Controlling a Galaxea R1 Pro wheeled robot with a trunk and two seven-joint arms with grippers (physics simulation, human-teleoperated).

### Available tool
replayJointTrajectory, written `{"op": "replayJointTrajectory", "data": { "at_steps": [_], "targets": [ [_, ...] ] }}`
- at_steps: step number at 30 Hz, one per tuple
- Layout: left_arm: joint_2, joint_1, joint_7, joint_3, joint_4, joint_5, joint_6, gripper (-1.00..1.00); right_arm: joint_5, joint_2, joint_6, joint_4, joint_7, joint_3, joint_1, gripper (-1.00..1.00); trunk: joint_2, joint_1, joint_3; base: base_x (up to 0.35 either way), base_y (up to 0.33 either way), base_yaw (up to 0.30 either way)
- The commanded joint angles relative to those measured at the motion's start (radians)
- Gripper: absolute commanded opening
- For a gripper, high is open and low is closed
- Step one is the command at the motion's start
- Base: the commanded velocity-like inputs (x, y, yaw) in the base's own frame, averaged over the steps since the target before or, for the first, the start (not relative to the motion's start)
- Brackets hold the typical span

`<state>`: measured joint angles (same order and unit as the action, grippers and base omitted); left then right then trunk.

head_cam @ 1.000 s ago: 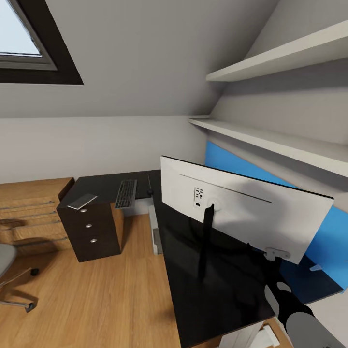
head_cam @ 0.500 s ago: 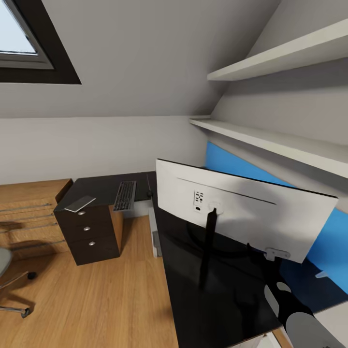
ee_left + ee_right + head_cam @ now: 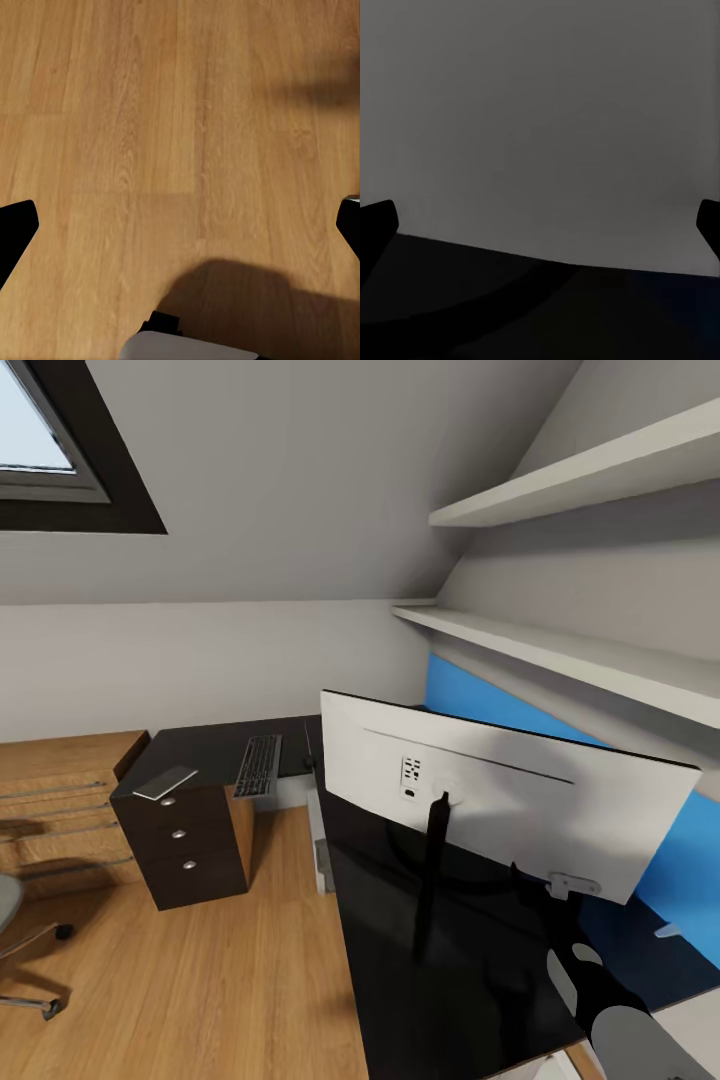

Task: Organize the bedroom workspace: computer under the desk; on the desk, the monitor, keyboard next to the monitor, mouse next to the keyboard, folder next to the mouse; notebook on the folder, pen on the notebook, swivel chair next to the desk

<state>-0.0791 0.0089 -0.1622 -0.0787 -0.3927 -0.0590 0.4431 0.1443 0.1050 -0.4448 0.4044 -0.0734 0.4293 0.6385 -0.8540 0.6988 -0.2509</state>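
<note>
Right pincer (image 3: 540, 225) spread by upright monitor (image 3: 500, 800), white back toward camera.

You see the monitor (image 3: 505, 800) on the desk (image 3: 440, 960), back toward you, on its near wing. The keyboard (image 3: 259, 764) lies on the far wing, above the 3-drawer unit (image 3: 185, 850); the swivel chair (image 3: 15, 940) stands at far left.
</note>
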Motion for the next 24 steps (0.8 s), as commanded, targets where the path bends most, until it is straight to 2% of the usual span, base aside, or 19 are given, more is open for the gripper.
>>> {"op": "replayJointTrajectory", "data": {
  "at_steps": [1, 8, 24],
  "targets": [
    [-0.001, 0.000, 0.003, -0.002, -0.002, -0.006, 0.002, 1.00, 0.008, -0.001, -0.004, -0.001, -0.008, 0.008, 0.001, 1.00, -0.001, 0.000, -0.001, 0.099, 0.000, 0.000],
    [-0.001, 0.000, 0.003, -0.001, -0.002, -0.007, 0.002, 1.00, 0.008, -0.001, -0.003, -0.001, -0.008, 0.008, 0.001, 1.00, -0.001, 0.000, -0.001, 0.121, 0.000, 0.000],
    [-0.001, 0.000, 0.003, -0.002, -0.002, -0.007, 0.002, 1.00, 0.008, -0.001, -0.003, -0.001, -0.008, 0.008, 0.001, 1.00, -0.001, 0.000, -0.001, 0.016, 0.000, 0.000]
  ]
}}
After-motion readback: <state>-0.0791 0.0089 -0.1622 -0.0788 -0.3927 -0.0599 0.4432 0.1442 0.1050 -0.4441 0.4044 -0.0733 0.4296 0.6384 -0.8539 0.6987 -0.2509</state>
